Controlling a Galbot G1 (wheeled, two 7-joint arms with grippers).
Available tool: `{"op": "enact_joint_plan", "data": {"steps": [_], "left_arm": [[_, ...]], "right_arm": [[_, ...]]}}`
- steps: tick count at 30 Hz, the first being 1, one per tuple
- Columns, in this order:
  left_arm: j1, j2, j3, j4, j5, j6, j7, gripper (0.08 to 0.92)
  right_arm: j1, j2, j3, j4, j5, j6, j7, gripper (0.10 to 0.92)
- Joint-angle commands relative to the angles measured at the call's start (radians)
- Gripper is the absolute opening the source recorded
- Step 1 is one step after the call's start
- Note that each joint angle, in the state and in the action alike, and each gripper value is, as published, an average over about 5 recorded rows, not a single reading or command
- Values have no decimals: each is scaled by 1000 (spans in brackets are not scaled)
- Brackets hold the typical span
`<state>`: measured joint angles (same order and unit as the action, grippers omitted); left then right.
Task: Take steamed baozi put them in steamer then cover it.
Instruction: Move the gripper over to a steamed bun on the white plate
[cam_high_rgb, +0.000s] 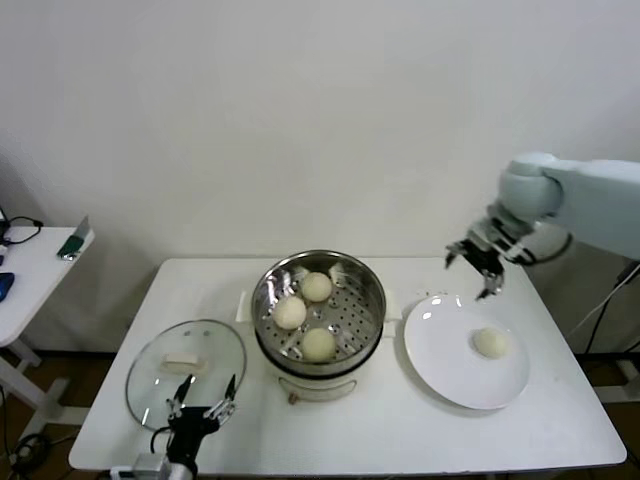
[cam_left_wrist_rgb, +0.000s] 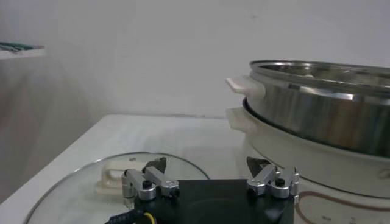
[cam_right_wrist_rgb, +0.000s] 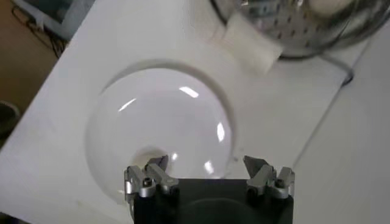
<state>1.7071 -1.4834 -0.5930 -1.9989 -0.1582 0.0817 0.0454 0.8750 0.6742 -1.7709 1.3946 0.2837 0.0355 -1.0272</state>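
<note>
White table | last baozi on plate | right gripper apart, above-behind

The steamer stands mid-counter with three baozi in it. The cover lies flat on the counter to its left, and the plate to its right carries one baozi. The left tool sits at the cover's near edge; the right tool hangs above the plate's far rim, and a side table stands further left.
</note>
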Motion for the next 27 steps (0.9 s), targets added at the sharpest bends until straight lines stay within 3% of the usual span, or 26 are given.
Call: {"op": "enact_joint_plan", "data": {"steps": [1, 11, 27], "left_arm": [[5, -1, 2, 1, 4, 0, 1, 823], [18, -2, -13, 5, 6, 0, 0, 823], [27, -7, -12, 9, 19, 0, 1, 823]], "right_arm": [[-304, -186, 178, -116, -91, -124, 9, 823], [-570, -90, 403, -261, -160, -152, 41, 823], [-696, -15, 529, -358, -173, -165, 63, 823]]}}
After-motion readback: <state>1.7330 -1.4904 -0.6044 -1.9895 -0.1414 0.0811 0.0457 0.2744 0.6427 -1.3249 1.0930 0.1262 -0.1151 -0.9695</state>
